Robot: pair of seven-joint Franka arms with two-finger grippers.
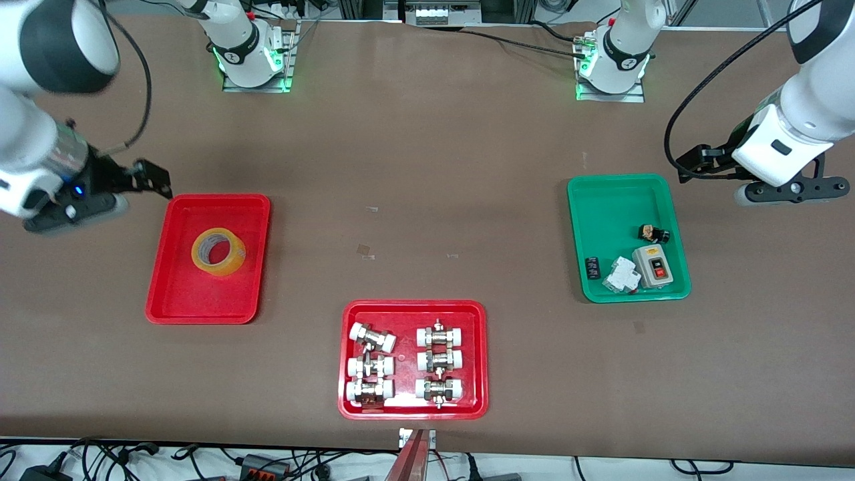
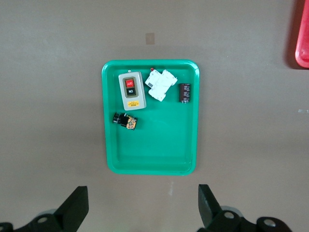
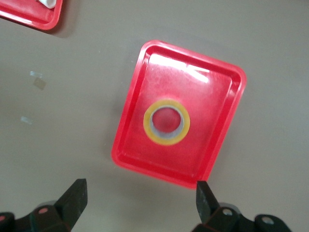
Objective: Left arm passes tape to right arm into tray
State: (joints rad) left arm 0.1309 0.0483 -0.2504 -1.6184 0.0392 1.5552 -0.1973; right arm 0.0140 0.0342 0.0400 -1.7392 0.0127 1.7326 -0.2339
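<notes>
The yellow tape [image 1: 218,251] lies flat in the plain red tray [image 1: 200,297] at the right arm's end of the table. The right wrist view shows the tape [image 3: 166,122] in the middle of that tray [image 3: 207,96]. My right gripper [image 1: 73,212] hangs over bare table beside the tray, toward the table's end; it [image 3: 140,198] is open and empty. My left gripper [image 1: 785,190] is over bare table beside the green tray at the left arm's end; it [image 2: 142,203] is open and empty.
A green tray [image 1: 618,200] holds a grey switch box [image 1: 654,265], a white breaker [image 1: 621,274] and small dark parts; it also shows in the left wrist view [image 2: 149,145]. A red tray [image 1: 414,308] of white-capped metal fittings sits near the front camera's edge.
</notes>
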